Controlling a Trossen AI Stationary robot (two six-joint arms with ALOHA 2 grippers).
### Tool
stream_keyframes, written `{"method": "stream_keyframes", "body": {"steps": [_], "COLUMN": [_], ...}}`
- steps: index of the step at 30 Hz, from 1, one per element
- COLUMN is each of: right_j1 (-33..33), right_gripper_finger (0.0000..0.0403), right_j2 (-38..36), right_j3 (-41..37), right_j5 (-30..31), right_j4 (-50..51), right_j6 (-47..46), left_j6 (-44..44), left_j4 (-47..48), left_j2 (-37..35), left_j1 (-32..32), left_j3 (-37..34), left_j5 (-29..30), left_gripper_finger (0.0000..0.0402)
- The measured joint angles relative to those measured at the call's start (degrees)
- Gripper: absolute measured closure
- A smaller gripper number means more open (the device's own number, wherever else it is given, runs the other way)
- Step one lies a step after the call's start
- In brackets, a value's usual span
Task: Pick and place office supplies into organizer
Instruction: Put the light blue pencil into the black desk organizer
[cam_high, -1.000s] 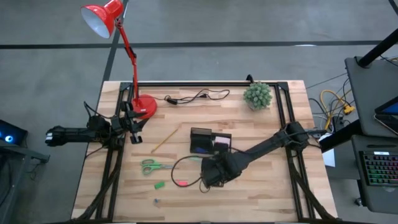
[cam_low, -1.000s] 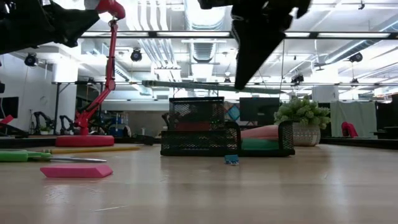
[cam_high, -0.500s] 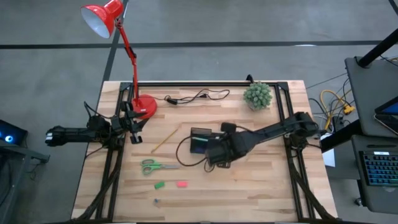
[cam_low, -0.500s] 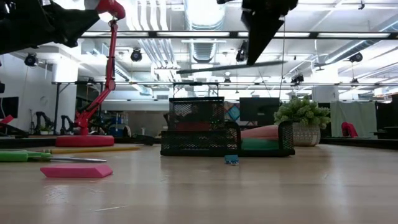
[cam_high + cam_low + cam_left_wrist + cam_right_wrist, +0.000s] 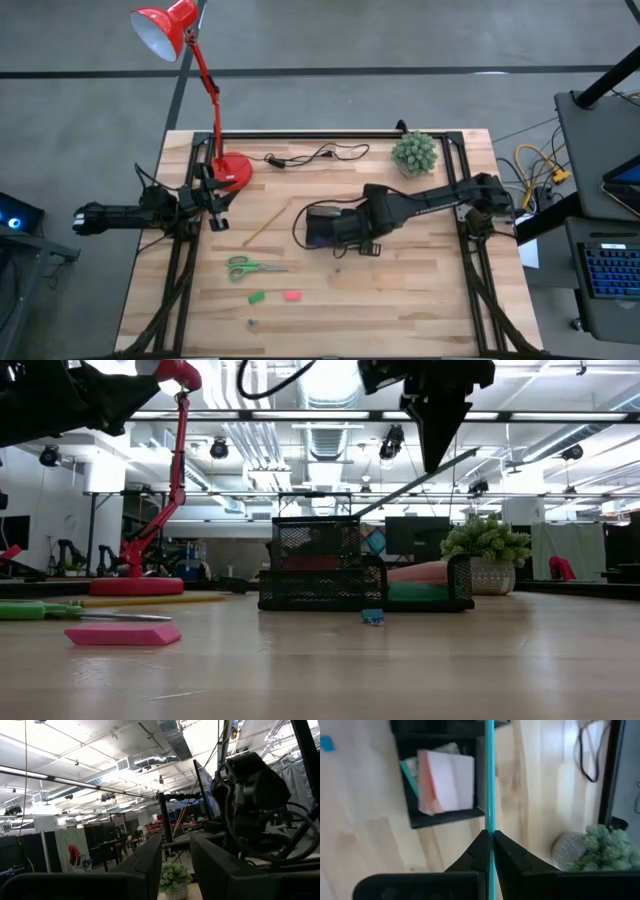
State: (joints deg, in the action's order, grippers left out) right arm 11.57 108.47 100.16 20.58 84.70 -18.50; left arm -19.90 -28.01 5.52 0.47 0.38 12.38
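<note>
My right gripper [image 5: 489, 845] pinching the teal pen [image 5: 489, 780] above the black organizer [image 5: 322, 214] at the table's middle, pink sticky-note pad [image 5: 447, 780] in one compartment, my left gripper [image 5: 218, 203] half spread, idle near the table's left edge by the red lamp [image 5: 232, 170], green-handled scissors [image 5: 245, 267] toward the front edge

Pen [image 5: 415, 485] in hand [image 5: 437, 457] above organizer [image 5: 365, 582]

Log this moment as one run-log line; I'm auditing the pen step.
right gripper: shut on thin teal pen, above black mesh organizer | left gripper: parked at table's left edge | pen not yet placed
</note>
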Motion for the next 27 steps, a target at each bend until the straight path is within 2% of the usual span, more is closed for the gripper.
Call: {"method": "stream_keyframes", "body": {"steps": [14,27], "right_j1": [-1.25,-2.36], "right_gripper_finger": [0.039,0.039], "right_j2": [0.03,0.35], "right_j3": [0.22,11.6], "right_j5": [-0.07,1.99], "right_j4": [0.41,-1.49], "right_j6": [5.39,9.77], "left_j6": [0.0,-0.02], "left_j4": [0.02,0.0], "left_j2": [0.07,0.07], "left_j1": [0.0,-0.02], "left_j3": [-0.02,0.0], "left_j5": [0.0,0.0], "left_gripper_finger": [0.0313,0.0313]}}
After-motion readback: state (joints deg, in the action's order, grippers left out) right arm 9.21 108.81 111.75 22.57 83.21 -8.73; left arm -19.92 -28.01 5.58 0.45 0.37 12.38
